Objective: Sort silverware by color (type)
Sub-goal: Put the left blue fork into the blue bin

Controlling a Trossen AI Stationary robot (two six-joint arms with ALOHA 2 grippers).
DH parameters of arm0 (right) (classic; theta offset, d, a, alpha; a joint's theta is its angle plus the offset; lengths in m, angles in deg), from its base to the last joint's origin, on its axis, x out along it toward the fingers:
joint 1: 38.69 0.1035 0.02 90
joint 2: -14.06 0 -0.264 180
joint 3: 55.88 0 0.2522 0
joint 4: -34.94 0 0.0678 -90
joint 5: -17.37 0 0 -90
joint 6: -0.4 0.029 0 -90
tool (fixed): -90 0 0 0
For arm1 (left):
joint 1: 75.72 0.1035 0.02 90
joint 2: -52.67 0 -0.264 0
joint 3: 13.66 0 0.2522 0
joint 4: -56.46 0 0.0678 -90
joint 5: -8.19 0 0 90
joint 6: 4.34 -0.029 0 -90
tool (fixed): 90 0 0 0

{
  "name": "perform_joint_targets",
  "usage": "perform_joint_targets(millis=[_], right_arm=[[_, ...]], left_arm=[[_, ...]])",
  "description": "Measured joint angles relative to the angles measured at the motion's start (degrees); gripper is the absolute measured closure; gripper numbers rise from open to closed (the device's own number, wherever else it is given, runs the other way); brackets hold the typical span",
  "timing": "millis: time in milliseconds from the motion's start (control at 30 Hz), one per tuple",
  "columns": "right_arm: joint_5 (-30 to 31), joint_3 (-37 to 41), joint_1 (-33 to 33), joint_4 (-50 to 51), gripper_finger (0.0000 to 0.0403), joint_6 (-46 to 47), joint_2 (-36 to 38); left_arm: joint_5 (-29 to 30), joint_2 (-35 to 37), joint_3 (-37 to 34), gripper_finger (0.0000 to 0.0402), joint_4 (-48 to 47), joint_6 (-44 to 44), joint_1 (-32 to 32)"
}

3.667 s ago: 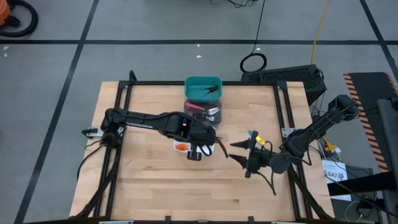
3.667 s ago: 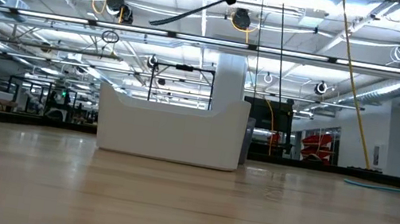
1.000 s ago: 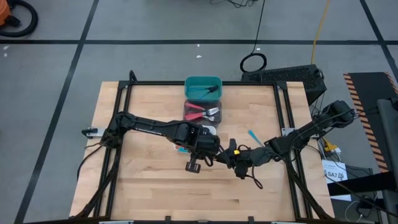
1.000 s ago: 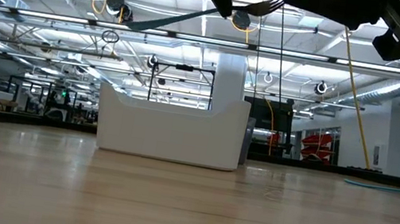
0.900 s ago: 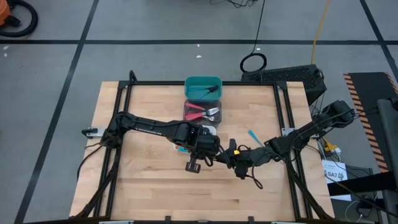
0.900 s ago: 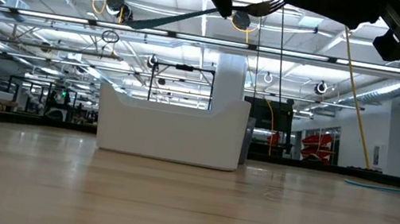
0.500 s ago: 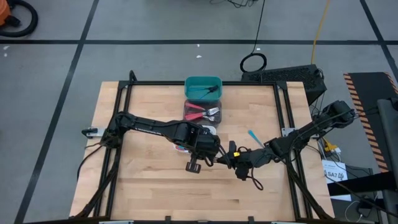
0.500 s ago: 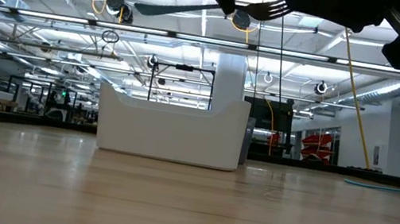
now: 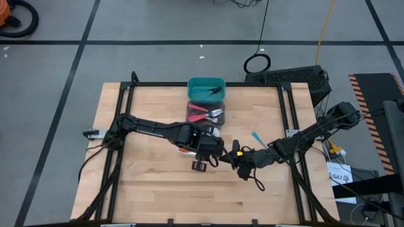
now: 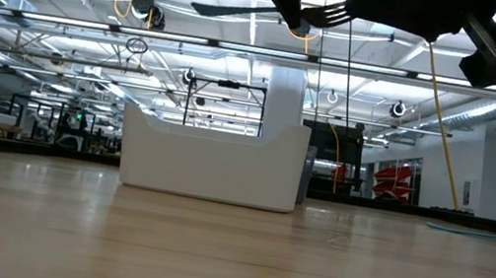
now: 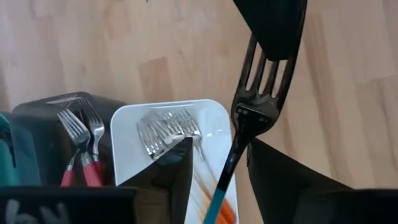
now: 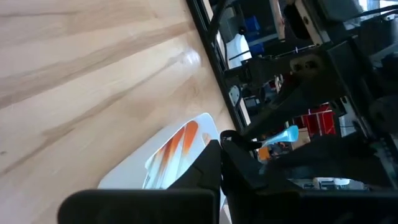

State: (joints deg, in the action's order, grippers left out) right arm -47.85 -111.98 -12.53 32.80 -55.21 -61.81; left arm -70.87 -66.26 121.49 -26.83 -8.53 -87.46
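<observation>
A small fork with a dark metal head and blue plastic handle (image 11: pixel 244 134) is held up over the wooden table (image 9: pixel 151 189), pinched tight at its head by the right gripper (image 11: pixel 272 46). The left gripper (image 11: pixel 217 177) is parted around its handle. It could be dropped if it is pulled crooked.

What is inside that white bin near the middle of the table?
The white bin holds forks with silver heads and orange handles. The left pincer's finger covers part of them, so their count stays unclear.
</observation>
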Motion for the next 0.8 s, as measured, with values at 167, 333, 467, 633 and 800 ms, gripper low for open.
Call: perform_joint_targets(millis=[167, 333, 467, 633, 800], right_arm=[[-0.94, -0.04, 0.09, 2.16, 0.0402, -0.16, 0.37], [-0.81, -0.04, 0.08, 3.27, 0.0402, -0.1, 1.14], [-0.81, -0.04, 0.09, 6.16, 0.0402, 1.38, 2.17], [-0.84, -0.04, 0.1, 9.44, 0.0402, 5.02, 2.88], [-0.85, -0.04, 0.76, 10.77, 0.0402, 9.41, 2.93]], left_arm=[[-0.98, -0.03, 3.97, 0.0246, -0.39, 0.62, -0.62], [-1.03, 0.02, 10.16, 0.0245, -0.66, -4.63, -1.83], [-2.01, 0.03, 13.61, 0.0245, -2.78, -9.43, -1.56], [-3.44, 1.78, 12.83, 0.0245, -7.31, -7.92, 1.75], [-3.43, 1.65, 12.71, 0.0245, -12.59, -5.43, 3.81]])
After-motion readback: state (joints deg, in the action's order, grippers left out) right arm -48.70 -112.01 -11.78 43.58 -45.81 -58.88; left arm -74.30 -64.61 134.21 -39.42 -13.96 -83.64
